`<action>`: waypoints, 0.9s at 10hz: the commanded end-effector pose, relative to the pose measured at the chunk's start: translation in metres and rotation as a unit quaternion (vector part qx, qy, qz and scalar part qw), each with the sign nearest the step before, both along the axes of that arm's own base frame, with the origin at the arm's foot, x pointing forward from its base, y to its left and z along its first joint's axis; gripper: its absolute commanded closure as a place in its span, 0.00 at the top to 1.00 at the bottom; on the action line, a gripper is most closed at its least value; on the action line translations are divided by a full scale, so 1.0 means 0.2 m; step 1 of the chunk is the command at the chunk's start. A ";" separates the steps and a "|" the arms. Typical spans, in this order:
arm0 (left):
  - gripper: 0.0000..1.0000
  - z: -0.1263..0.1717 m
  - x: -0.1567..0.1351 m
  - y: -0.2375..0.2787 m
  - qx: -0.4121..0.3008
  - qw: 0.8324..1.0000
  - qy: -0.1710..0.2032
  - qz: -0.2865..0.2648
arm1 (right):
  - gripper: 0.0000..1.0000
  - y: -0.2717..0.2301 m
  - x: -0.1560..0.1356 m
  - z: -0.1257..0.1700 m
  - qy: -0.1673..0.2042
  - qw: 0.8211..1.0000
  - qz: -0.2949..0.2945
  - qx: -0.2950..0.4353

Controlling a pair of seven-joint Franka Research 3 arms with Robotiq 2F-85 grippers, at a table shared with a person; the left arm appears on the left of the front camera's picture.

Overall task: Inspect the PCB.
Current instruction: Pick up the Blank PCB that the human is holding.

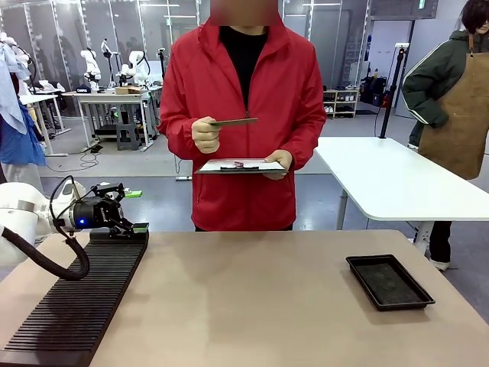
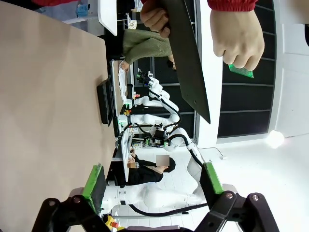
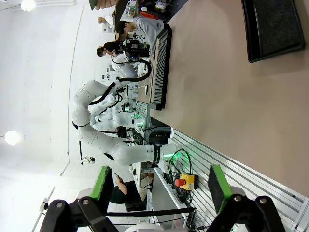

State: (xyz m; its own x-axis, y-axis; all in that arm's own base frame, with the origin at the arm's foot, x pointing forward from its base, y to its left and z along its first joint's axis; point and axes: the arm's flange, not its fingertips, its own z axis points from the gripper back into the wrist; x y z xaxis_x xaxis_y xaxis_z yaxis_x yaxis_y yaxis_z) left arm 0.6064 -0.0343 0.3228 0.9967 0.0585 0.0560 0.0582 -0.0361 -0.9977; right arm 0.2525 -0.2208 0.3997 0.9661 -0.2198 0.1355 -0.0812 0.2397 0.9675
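Observation:
A person in a red jacket stands at the far side of the table. One hand holds the PCB (image 1: 233, 121) up at chest height, edge-on to the front camera. In the left wrist view the PCB (image 2: 240, 71) is a small green board pinched in that hand. The other hand holds a clipboard flat below it. My left gripper (image 1: 137, 210) is open and holds nothing. It hovers over the far end of a black slotted rack (image 1: 76, 306), pointing toward the person. My right gripper (image 3: 158, 186) is open too, with nothing between its green pads.
A shallow black tray (image 1: 390, 281) lies on the right of the tan table (image 1: 252, 306), and also shows as the tray (image 3: 273, 26) in the right wrist view. Another person in a brown apron (image 1: 458, 115) stands beside a white table at the back right.

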 end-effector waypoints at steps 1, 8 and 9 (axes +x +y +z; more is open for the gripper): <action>1.00 0.00 0.00 0.00 0.001 1.000 0.000 0.001 | 1.00 0.00 0.00 0.01 0.000 1.000 -0.004 0.003; 1.00 0.11 -0.17 0.14 -0.004 1.000 0.012 -0.020 | 1.00 0.00 0.00 0.01 0.000 1.000 -0.004 0.003; 1.00 0.15 -0.30 0.23 -0.003 1.000 0.008 -0.020 | 1.00 0.00 0.00 0.01 0.000 1.000 -0.004 0.003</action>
